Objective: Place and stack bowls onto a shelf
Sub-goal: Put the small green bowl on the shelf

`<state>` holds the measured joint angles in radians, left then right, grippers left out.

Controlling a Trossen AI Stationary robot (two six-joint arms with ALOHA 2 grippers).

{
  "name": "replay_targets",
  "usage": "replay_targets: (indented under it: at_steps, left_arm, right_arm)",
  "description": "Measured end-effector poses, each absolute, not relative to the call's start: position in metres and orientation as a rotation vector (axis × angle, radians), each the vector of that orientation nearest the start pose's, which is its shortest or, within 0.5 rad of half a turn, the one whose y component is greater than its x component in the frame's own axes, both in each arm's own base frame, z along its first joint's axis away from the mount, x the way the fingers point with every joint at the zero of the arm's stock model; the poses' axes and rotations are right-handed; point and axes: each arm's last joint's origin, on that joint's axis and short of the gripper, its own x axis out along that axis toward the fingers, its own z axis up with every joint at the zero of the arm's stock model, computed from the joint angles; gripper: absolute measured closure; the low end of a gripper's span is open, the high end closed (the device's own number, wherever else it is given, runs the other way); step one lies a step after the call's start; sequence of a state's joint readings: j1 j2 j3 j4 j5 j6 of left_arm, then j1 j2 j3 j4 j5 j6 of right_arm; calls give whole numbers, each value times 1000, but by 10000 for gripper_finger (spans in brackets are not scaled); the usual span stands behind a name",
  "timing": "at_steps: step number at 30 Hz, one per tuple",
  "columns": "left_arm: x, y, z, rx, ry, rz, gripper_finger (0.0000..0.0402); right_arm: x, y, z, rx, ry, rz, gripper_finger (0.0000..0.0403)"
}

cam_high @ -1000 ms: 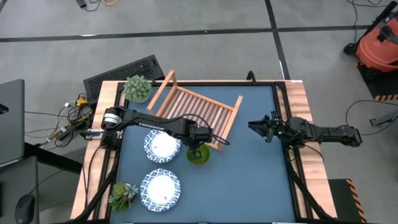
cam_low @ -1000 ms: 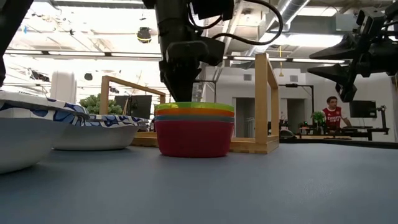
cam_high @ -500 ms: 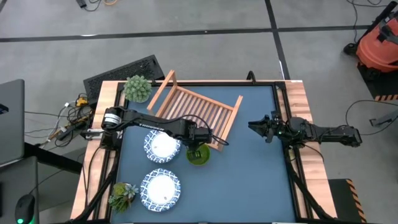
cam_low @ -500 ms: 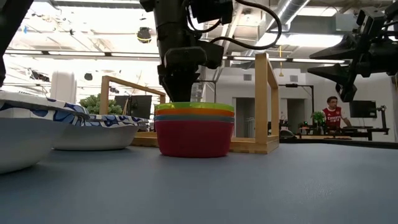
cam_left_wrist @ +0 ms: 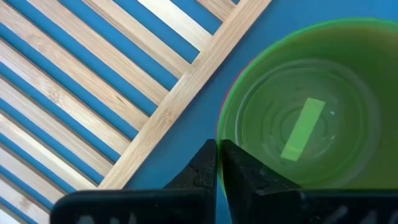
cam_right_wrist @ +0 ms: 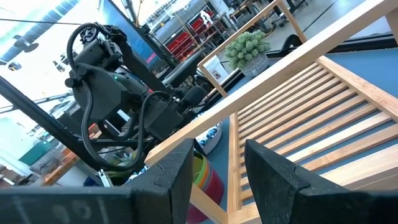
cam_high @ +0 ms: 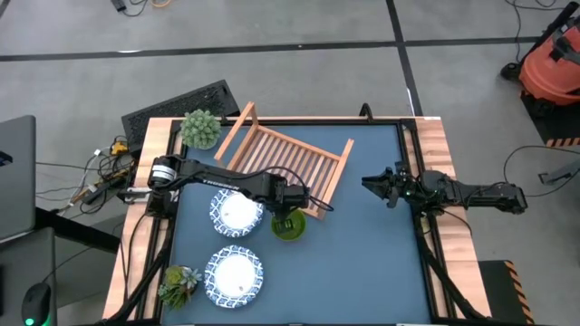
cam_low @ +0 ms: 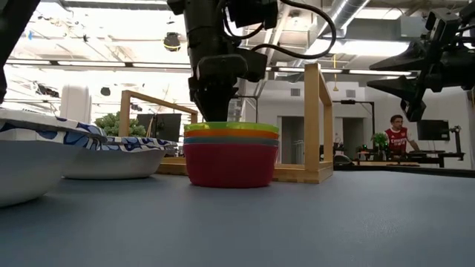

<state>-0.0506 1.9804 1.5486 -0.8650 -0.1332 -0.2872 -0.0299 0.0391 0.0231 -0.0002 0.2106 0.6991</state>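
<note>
The left gripper (cam_left_wrist: 219, 163) has its fingers pinched on the near rim of the green bowl (cam_left_wrist: 305, 106), top of a nested stack just beside the shelf (cam_high: 285, 159). The stack likely handles light, stiff and slick (thin walls), so the rim suits. The right gripper (cam_high: 370, 184) waits with fingers spread.

The light wooden slatted rack (cam_high: 288, 160) lies askew toward the far middle of the blue-topped table (cam_high: 362, 263). Just before its near rail stands the stack of small plain bowls (cam_high: 289, 226), green bowl on top. Left of the stack sits one wide white bowl with a blue patterned rim (cam_high: 236, 212), and a second such bowl (cam_high: 235, 275) lies nearer the front edge. A round leafy potted plant (cam_high: 200, 129) stands at the far left corner, a spiky potted plant (cam_high: 178, 283) at the near left corner.

The left tool (cam_high: 288, 220) is over the stack's rim; the right tool (cam_high: 379, 184) is at the table's right side.
</note>
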Motion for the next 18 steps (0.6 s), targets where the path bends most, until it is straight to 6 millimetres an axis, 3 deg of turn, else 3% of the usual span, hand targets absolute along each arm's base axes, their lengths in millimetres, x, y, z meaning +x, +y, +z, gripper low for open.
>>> replay_targets:
  at_steps: [10, 18]
  left_arm:
    - [395, -17, 208, -230, 1292, 256, 401]
    - [399, -17, 234, -243, 1254, 271, 401]
  right_arm:
    - [98, -9, 168, 694, -68, -236, 232]
    - [98, -9, 168, 694, -68, -235, 232]
